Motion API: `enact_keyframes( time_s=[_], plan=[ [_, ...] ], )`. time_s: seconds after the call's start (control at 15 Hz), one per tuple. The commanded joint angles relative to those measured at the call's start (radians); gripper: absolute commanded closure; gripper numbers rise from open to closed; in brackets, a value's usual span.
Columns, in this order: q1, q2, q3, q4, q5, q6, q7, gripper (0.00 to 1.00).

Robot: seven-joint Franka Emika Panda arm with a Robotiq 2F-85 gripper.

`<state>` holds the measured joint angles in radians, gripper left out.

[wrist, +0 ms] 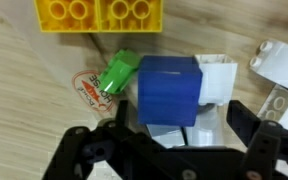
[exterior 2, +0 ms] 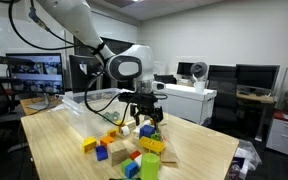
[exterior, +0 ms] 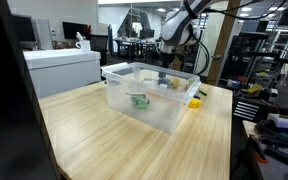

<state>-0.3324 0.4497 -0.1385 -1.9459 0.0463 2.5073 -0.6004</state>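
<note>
The claw hangs wide open above a scatter of toy bricks and holds nothing. Its fingers stand well apart at the bottom of the wrist view. The bricks lie near one edge of the counter, beside a clear bin.

Directly under the claw is a blue block. A white block touches it on one side, a green piece lies just beside it on the other, and a yellow brick lies near, beyond the green piece.

This looks like the lining-up step before a grasp on the blue block. A clean grip would probably call for turning the wrist so the fingers meet faces free of the white block, then lowering straight down.

The wrist view does not show how high the claw is above the block. In an exterior view the bin hides most of the bricks. A second white piece is cut off at the frame edge, and the red print on the round label under the green piece is unreadable.
</note>
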Motion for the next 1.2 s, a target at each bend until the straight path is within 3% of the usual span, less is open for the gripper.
enact_keyframes(
  time_s=[0.0,0.8,0.87,0.93,1.13],
  plan=[
    [-0.010,-0.046,0.019,-0.046,-0.008,-0.046,0.021,0.00],
    [-0.018,0.001,0.020,-0.049,-0.031,-0.088,-0.039,0.00],
    [-0.017,0.005,0.018,-0.050,-0.038,-0.085,-0.033,0.10],
    [-0.018,-0.003,0.020,-0.051,-0.046,-0.077,-0.041,0.31],
    [-0.017,-0.016,0.021,-0.048,-0.057,-0.080,-0.041,0.32]
  ],
)
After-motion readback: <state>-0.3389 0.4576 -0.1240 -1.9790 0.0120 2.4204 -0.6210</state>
